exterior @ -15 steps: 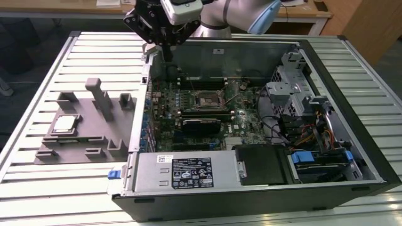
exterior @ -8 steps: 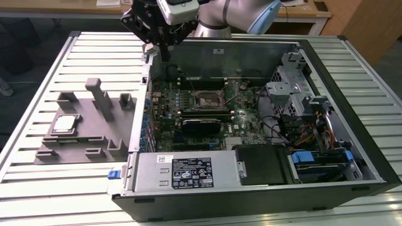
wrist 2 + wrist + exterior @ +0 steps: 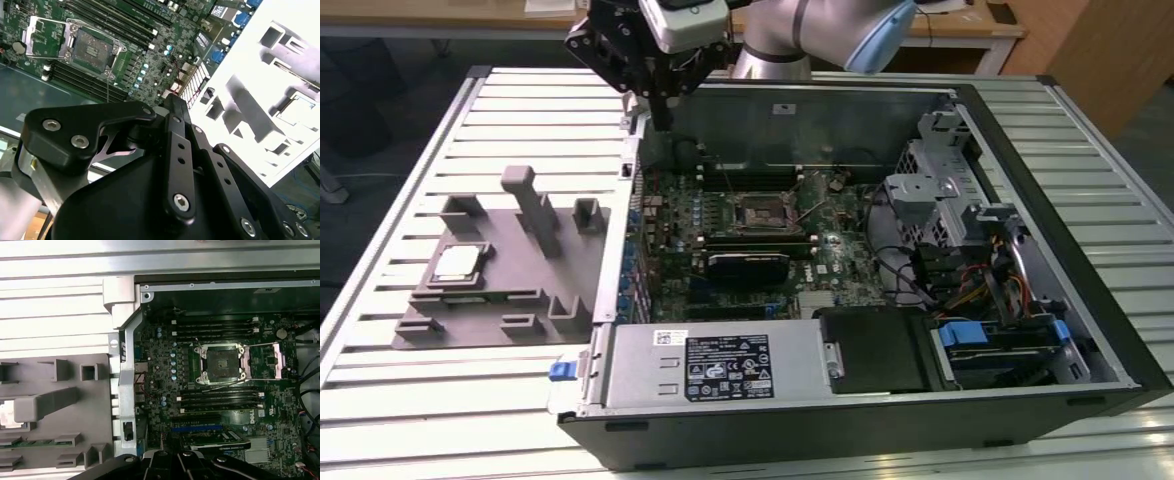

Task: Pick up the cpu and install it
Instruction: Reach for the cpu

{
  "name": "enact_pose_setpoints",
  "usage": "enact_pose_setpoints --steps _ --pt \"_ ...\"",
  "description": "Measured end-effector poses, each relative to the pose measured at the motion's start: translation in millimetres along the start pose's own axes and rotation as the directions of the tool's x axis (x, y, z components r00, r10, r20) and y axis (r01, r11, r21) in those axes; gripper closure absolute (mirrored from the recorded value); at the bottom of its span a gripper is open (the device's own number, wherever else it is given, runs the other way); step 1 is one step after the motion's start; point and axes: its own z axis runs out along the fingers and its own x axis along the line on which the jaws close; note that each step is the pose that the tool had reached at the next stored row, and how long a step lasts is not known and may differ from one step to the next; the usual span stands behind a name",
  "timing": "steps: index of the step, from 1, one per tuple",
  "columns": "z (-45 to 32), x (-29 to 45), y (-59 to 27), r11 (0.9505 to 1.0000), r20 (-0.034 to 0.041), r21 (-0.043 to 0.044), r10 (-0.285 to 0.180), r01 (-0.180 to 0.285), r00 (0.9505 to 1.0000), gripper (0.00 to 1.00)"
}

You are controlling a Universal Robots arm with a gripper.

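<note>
The cpu (image 3: 458, 262) is seen lying flat, silver top up, in a recess of the grey fixture (image 3: 454, 335). The fixture rests on the slatted worktop (image 3: 400, 160), at the exterior view's left of the open case (image 3: 854, 420). The chip is touched by nothing, and no part of the task is judged to be done: it is not yet picked up, so both the lift and the seating are left. The socket (image 3: 761, 212) on the board (image 3: 841, 250) inside the case is shown empty in both wrist views. Its metal bracket (image 3: 267, 362) is swung open to one side, so the socket is judged ready to receive the chip. Socket and cpu are well apart, with the case wall between them.

The gripper (image 3: 660, 112) is held high over the rear corner of the case, just inside the wall on the fixture's side. It is well apart from the cpu and well clear of the board. It is pointed downward from the arm (image 3: 814, 30), which is seen entering from beyond the far edge of the worktop. In the exterior view the fingers (image 3: 662, 105) are seen drawn together into one dark tip, and nothing is held between them. In the second wrist view the black linkage is seen folded close, with the socket and the pale fixture lying beyond it.
</note>
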Motion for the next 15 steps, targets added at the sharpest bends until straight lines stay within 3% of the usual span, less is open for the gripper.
enact_pose_setpoints --steps 15 --pt "-0.2 18.8 -1.4 1.0 0.0 0.0 0.0 0.0 1.0 0.89"
